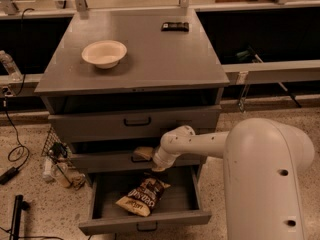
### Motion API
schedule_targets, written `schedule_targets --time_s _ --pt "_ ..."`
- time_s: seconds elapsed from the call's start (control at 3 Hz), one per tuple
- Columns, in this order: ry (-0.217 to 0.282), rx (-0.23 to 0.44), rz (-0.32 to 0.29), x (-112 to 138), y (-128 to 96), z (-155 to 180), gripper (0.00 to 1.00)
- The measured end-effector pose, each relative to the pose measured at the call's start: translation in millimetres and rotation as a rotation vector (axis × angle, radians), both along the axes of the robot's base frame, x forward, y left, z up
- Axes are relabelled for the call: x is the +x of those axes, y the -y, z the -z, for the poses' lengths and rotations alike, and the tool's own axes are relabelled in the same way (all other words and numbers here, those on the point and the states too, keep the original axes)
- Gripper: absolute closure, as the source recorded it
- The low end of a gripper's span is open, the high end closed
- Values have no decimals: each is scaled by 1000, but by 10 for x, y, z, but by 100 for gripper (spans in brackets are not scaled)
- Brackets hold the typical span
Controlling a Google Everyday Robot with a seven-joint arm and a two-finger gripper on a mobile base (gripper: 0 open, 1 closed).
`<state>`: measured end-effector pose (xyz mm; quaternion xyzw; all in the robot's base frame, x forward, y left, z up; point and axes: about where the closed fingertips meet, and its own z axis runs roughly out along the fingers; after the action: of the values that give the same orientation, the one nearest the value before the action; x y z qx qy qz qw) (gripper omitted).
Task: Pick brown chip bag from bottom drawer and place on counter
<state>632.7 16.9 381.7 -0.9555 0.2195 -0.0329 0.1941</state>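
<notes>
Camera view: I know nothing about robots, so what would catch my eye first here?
A bulky white robot arm fills the lower right and reaches left, putting its gripper in front of the middle drawer, just above the open bottom drawer. A crinkled brown chip bag lies in that drawer. On the grey counter above sit a white bowl at the left and a small black bar at the back.

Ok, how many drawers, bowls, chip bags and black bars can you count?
Drawers: 3 (top drawer, middle drawer, bottom drawer)
bowl: 1
brown chip bag: 1
black bar: 1
gripper, before the middle drawer: 1
Total: 7
</notes>
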Motion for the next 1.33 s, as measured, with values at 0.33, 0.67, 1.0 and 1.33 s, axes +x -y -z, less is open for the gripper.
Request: schedule_targets --time_s 0.33,0.67,1.0,1.33 --pt "0 0 0 0 0 0 98" --pt "0 0 0 -1 0 0 100" --pt "0 0 0 -1 0 0 82" --pt "0 0 0 -1 0 1 59"
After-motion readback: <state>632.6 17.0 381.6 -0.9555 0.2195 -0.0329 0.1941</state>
